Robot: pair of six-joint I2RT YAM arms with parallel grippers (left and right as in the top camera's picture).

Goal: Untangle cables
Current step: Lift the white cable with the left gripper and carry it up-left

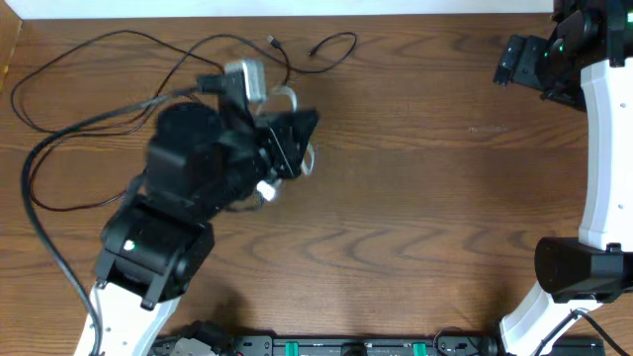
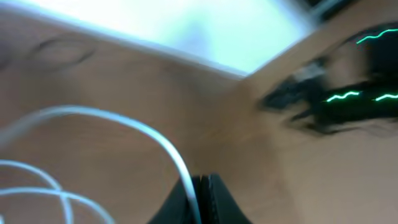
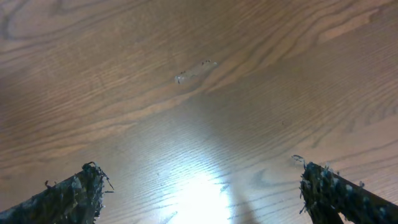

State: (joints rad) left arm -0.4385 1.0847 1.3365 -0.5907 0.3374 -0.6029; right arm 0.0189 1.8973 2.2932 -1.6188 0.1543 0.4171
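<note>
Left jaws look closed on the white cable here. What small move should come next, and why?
Probably lift the white cable slightly and draw it toward bare table, away from the black cables. The left gripper has its jaws shut with that cable running between them. The right gripper is open over bare wood, far from the pile.

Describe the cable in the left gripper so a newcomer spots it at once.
On the left half of the table, find the left arm. The left gripper is shut on the white cable, whose loops peek out around it. It is the only white one; the thin cables beyond are black.
</note>
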